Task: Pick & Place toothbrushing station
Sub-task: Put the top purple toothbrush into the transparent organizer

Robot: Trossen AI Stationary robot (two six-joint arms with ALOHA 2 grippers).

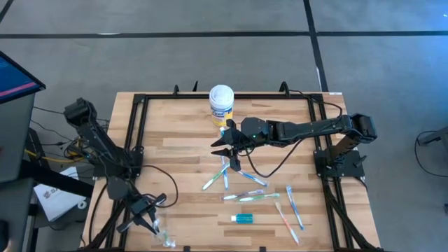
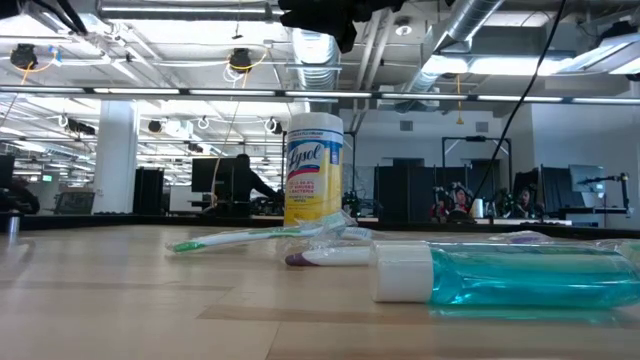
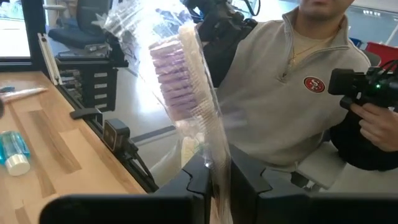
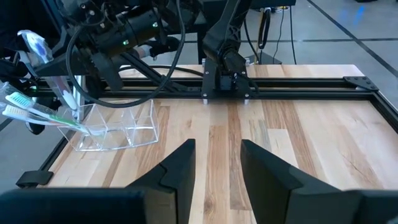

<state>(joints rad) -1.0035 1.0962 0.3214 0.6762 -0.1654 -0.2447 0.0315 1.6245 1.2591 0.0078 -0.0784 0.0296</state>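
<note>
Left gripper [image 3: 214,180] fingers pinch a wrapped toothbrush [image 3: 186,81] above the clear holder [image 4: 115,127]; right gripper [image 4: 217,165] fingers spread, empty. Several brushes [image 1: 245,196] and a mouthwash bottle remain on the table [image 1: 175,140].

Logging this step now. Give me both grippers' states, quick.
Left gripper: shut on a wrapped toothbrush, at the table's near left corner.
Right gripper: open, empty, above mid-table.

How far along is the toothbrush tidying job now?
Done: some toothbrushes sit in the clear holder. In hand: the left pincer grips a wrapped toothbrush. Left: loose toothbrushes and a mouthwash bottle lie on the table, near the open right pincer.
</note>
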